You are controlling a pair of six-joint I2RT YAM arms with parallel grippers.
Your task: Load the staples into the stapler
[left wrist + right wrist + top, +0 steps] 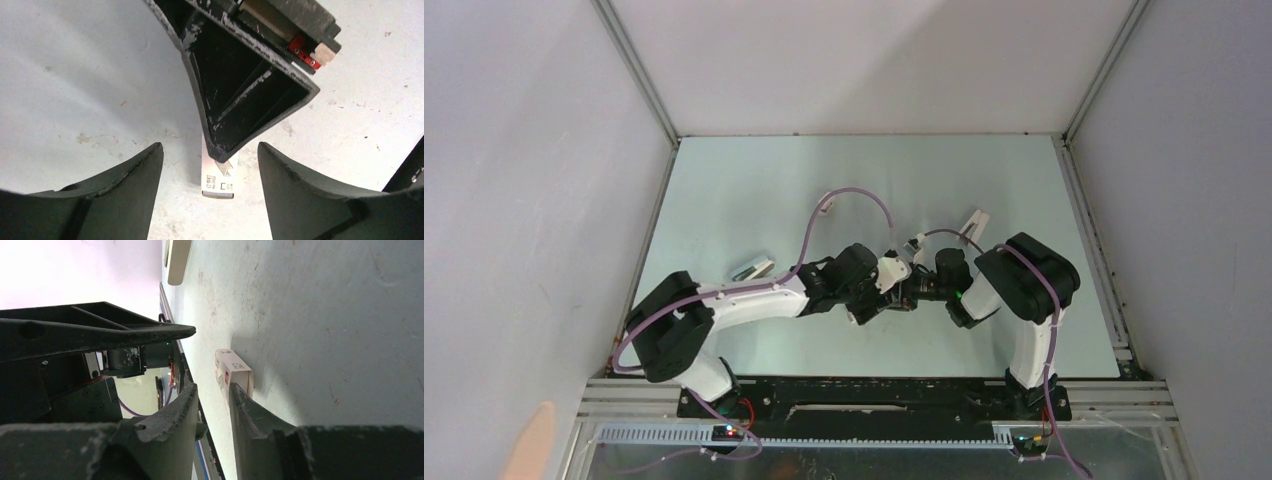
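Straddling small white box (220, 177), contents unseen, left pincer (209, 147) spread wide, right pincer (212, 390) narrowly parted

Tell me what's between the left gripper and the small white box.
The right gripper does: one of its fingers covers the far end of the small white box, which lies on the table between the open left gripper fingers. Its near end shows.
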